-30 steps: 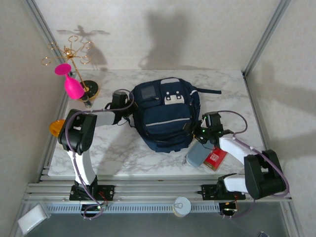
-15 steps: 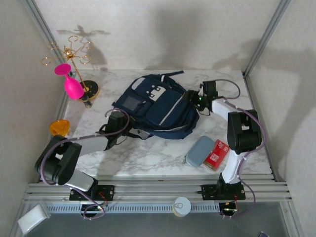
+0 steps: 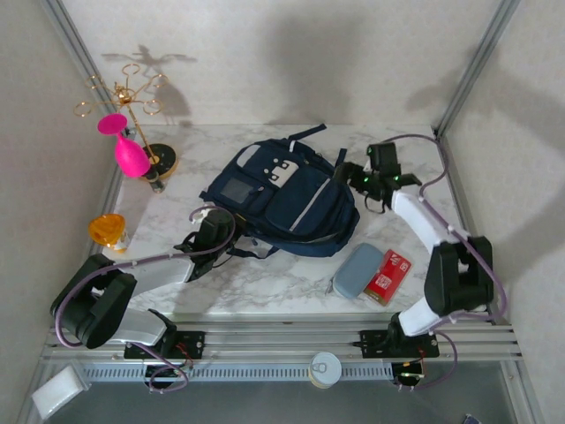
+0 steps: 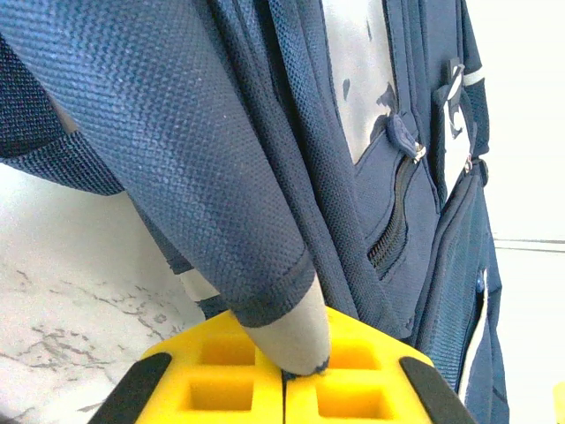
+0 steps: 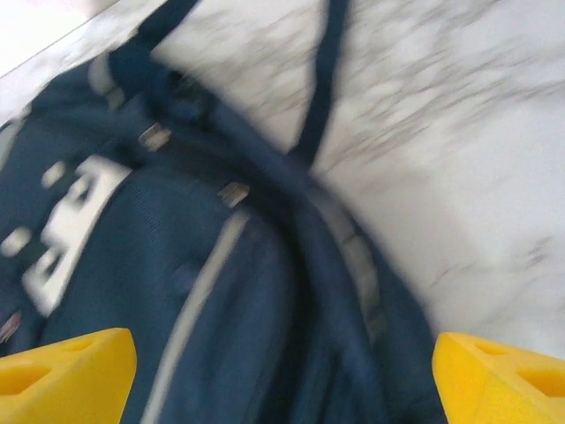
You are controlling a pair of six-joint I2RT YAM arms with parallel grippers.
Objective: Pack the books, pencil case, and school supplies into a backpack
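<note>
The navy backpack [image 3: 282,199] lies slanted across the middle of the marble table [image 3: 265,283]. My left gripper [image 3: 214,233] is at its near left corner, shut on the grey tip of a backpack strap [image 4: 296,340], pinched between the yellow fingers [image 4: 353,384]. My right gripper [image 3: 355,174] hovers open over the backpack's far right edge [image 5: 221,291]; that view is blurred and nothing is between the fingertips [image 5: 62,371]. The grey-blue pencil case [image 3: 357,270] and the red school supplies pack [image 3: 388,276] lie side by side near the front right. The books are out of view.
An orange cup [image 3: 108,230] stands at the table's left edge. A pink glass [image 3: 131,155] hangs on a gold stand [image 3: 161,162] at the back left. A loose strap [image 3: 305,133] trails off the backpack toward the back wall.
The backpack has been swung round from upright to slanted, with the left gripper holding its strap. The right gripper moved from the front right to the backpack's far right edge and opened wider.
</note>
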